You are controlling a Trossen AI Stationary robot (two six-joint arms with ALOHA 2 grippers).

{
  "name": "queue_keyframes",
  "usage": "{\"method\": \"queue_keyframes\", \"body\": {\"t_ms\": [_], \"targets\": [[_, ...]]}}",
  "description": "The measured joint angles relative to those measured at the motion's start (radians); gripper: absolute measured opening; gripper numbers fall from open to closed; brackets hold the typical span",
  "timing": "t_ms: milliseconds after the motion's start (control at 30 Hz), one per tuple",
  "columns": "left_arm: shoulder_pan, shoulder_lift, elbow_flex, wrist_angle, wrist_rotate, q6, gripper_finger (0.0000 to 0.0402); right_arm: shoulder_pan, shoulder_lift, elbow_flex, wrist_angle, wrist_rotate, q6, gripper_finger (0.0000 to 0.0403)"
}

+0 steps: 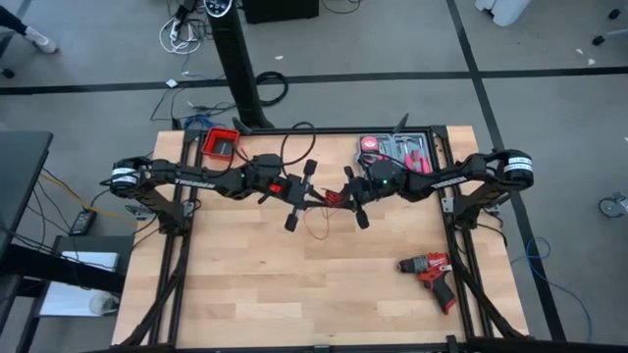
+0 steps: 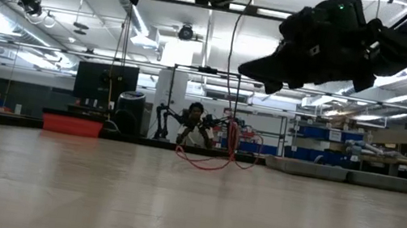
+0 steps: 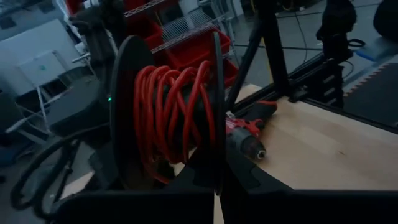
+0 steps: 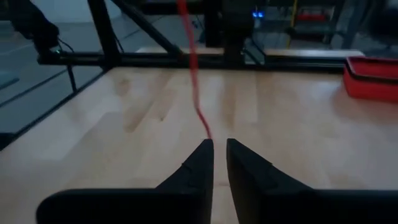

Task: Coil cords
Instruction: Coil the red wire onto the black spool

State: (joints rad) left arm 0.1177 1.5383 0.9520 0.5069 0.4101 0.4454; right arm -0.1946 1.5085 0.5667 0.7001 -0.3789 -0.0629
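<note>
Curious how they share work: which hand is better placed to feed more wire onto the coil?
Probably the right hand: the loose red cord runs to its fingertips; the left hand faces the coil.

Red cord (image 3: 171, 112) wraps around a black spool; a red-and-black drill (image 1: 432, 272), apparently, lies on pale wood table (image 1: 294, 284).

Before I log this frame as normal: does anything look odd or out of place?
Nothing is spilled or damaged. The red cord is half coiled: wraps sit around a black spool held by the left end effector, while a strand runs up from the right end effector and loose loops trail on the table.
</note>
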Motion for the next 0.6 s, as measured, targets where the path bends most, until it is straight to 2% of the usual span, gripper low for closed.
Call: {"method": "queue_keyframes", "body": {"t_ms": [333,600], "targets": [[0.0,0.001,0.0,0.005,-0.024,0.0,0.0005,0.038,0.114,0.003,0.157,0.046,0.019,0.0094],[0.0,0.001,0.0,-0.004,-0.023,-0.001,0.0005,0.051,0.194,0.006,0.26,0.046,0.018,0.0098]]}}
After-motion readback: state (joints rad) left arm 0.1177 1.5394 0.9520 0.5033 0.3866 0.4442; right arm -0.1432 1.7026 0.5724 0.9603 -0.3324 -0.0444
